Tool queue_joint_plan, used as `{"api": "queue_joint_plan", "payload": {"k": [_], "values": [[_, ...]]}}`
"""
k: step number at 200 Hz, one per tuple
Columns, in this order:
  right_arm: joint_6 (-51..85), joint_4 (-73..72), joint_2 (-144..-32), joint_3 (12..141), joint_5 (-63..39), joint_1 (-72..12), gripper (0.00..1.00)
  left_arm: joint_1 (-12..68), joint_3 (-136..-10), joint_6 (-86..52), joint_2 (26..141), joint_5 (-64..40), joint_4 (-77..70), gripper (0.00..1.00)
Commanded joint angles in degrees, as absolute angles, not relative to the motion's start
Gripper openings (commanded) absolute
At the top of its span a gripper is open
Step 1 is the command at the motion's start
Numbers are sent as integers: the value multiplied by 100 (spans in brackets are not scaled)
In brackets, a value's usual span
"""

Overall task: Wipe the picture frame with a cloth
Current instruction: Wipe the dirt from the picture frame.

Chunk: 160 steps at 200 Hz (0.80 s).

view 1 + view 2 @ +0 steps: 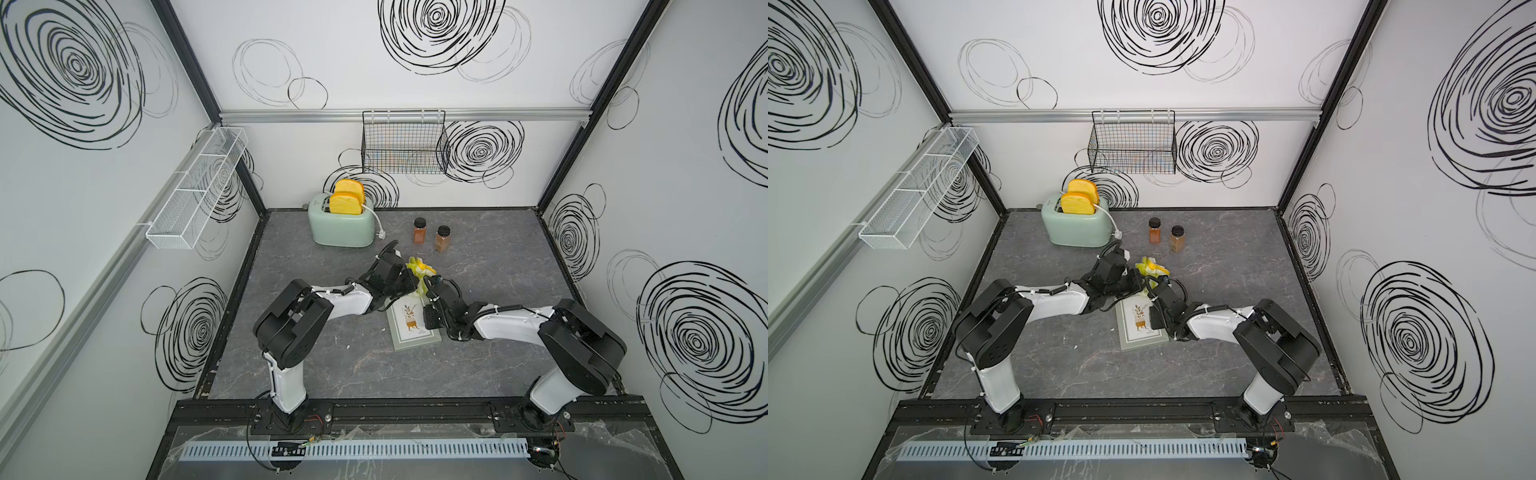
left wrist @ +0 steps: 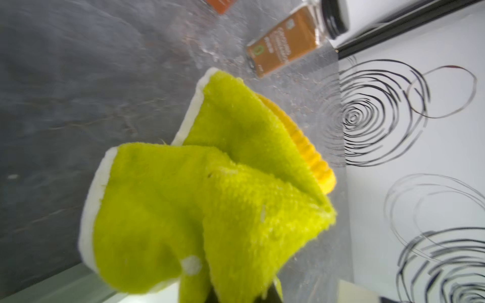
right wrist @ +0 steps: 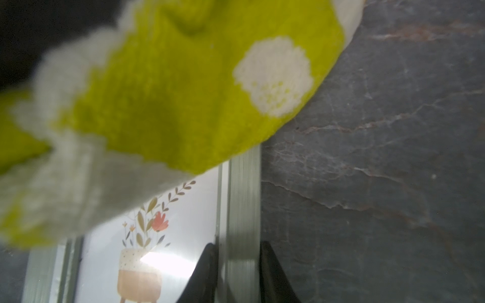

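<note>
The picture frame [image 1: 413,328] is lying flat on the table [image 1: 498,257] between the arms. The right claw [image 3: 237,265] is pinching the frame's right rail, one finger on each side. The left claw [image 1: 409,279] is pinching the bunched cloth [image 2: 199,194] over the frame's far end. The cloth looks soft and floppy; the frame looks stiff, with slick, likely fragile glazing, so the rails are the place to hold.

Mint toaster [image 1: 341,226] with two yellow bread slices [image 1: 347,198] at back of grey marble counter [image 1: 498,291]. Two brown spice jars [image 1: 419,230] beside it, upright. Black wire basket [image 1: 405,143] and white mesh shelf [image 1: 195,189] on walls.
</note>
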<state>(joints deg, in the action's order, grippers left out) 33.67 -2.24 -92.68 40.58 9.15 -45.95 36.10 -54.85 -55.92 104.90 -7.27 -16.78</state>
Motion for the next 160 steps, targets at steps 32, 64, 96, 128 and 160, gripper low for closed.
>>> {"api": "queue_joint_plan", "payload": {"k": [32, 64, 96, 128, 160], "values": [[3530, 113, -9509, 3784, 940, -4612, 26, 2773, -4370, -5390, 9326, 513, -733, 0], [3525, 5, -9542, 3740, 875, -4614, 26, 2744, -4525, -5196, 9435, 419, -839, 0], [3554, 0, -9496, 3694, 900, -4614, 26, 3269, -5470, -5210, 10307, 13, -1172, 0], [3560, 1, -9478, 3687, 929, -4605, 27, 3718, -6203, -5335, 10959, -262, -1285, 0], [3539, 0, -9562, 3727, 921, -4590, 27, 3861, -6132, -5335, 10945, -112, -1131, 0]]}}
